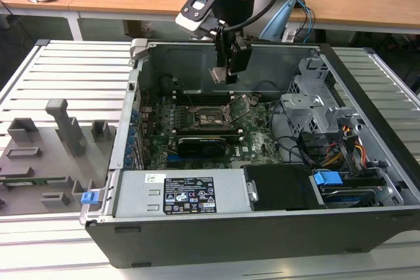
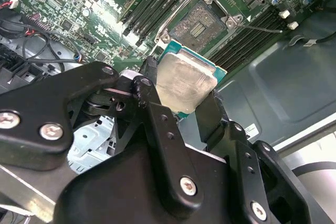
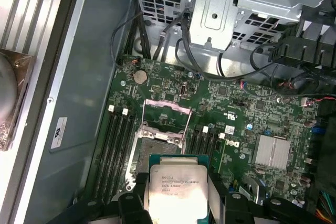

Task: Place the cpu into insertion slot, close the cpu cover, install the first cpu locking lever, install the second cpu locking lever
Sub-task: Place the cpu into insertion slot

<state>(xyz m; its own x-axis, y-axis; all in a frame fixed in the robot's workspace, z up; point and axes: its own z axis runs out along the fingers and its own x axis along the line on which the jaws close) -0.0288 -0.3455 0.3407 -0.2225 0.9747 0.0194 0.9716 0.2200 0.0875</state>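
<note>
Thus, from the exterior view's left: grey fixtures (image 1: 62,132) on the bench (image 1: 72,57), then the open computer case (image 1: 197,247). Your hand (image 1: 228,70) hangs above the green board (image 1: 257,139), fingers (image 2: 207,116) closed on opposite edges of the cpu (image 1: 219,74), well clear of the insertion slot (image 1: 209,117). The cpu cover (image 3: 167,105) seems raised. Step one, placement, is under way; it calls for squaring chip to socket, level.

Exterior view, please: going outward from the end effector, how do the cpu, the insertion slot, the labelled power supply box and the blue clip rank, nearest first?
1. cpu: held in the end effector.
2. insertion slot: on the green board, directly below.
3. power supply box: at the case's near wall.
4. blue clip: outside the case, on the exterior view's left.
</note>
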